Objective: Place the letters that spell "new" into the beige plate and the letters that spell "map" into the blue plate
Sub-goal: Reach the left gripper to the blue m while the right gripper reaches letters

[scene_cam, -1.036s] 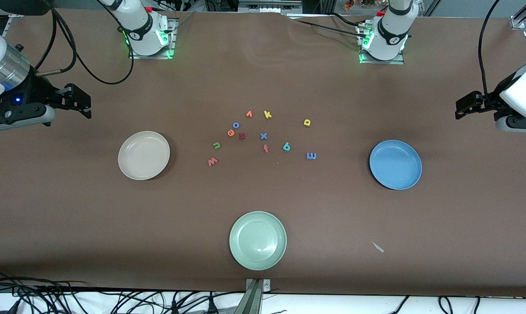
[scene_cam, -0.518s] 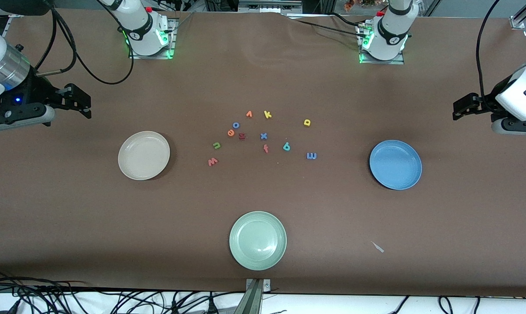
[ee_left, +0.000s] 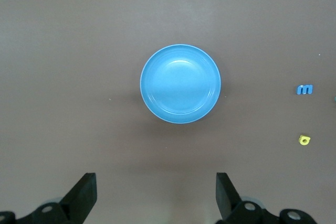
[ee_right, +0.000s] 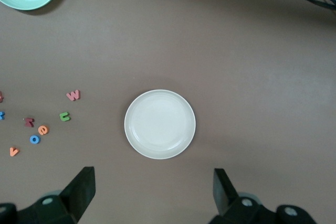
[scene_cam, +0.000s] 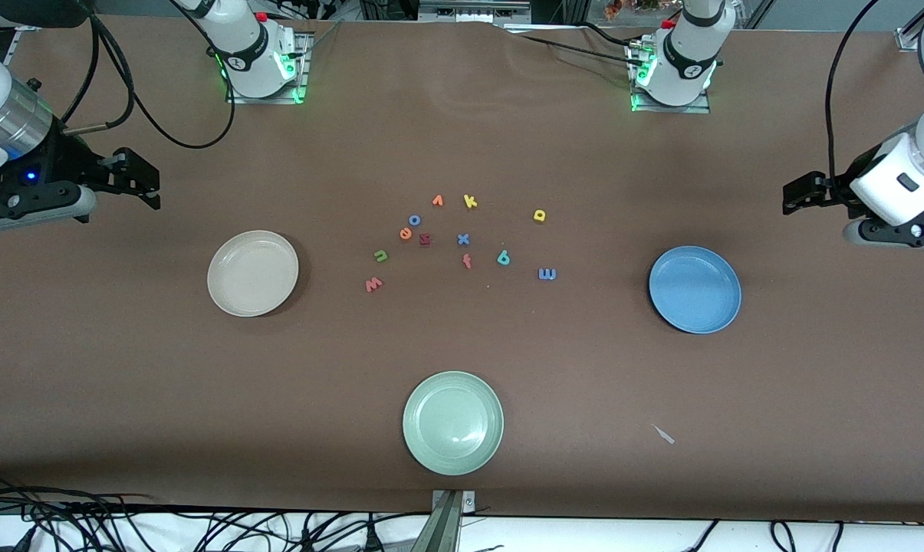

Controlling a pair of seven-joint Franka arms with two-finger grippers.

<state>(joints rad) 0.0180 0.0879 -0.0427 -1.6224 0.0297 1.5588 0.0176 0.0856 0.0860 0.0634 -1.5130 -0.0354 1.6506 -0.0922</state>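
While my left gripper (scene_cam: 795,195) hangs wide open and empty above the table near the blue plate (scene_cam: 695,289), my right gripper (scene_cam: 143,180) waits open over the table's other end, near the beige plate (scene_cam: 252,273); all letters lie between both plates.

— Any print or labels to read?
— No labels or brands; only foam letters lying on the table (scene_cam: 124,368).
— Which?
— Green n (scene_cam: 381,256), orange e (scene_cam: 406,234), pinkish w (scene_cam: 373,284), blue m (scene_cam: 547,274), yellow a (scene_cam: 539,215), teal p (scene_cam: 503,257) — plus an orange v (scene_cam: 437,201), yellow k (scene_cam: 470,202), blue o (scene_cam: 415,220), blue x (scene_cam: 463,239) and a reddish f (scene_cam: 467,261).
— And the dark red one (scene_cam: 425,240)?
— Can't make it out.
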